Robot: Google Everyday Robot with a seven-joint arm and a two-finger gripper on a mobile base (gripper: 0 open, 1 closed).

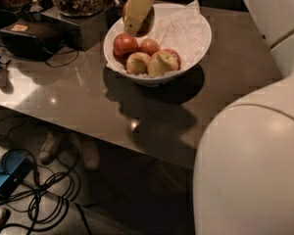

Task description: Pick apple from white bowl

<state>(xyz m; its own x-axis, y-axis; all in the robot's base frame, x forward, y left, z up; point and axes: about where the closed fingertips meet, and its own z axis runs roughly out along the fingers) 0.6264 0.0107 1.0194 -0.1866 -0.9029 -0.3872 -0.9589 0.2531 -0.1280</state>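
The apple [147, 24] sits clamped in the gripper [137, 11], mostly hidden behind one pale finger, above the far rim of the white bowl [154, 77]. Recommended: lift straight up, grip firm, clear of rim and paper lining. Count: one bowl; five other apples inside, three red, two yellow-green.

A single view is given, taken from above and angled steeply down and forward. The lower right foreground is filled by a pale rounded robot arm segment [250, 165], seen very near. The dark table [88, 97] is seen at middle range, the white bowl [154, 77] toward the top. The gripper [137, 11] is cut off by the upper edge, over the bowl's far side.
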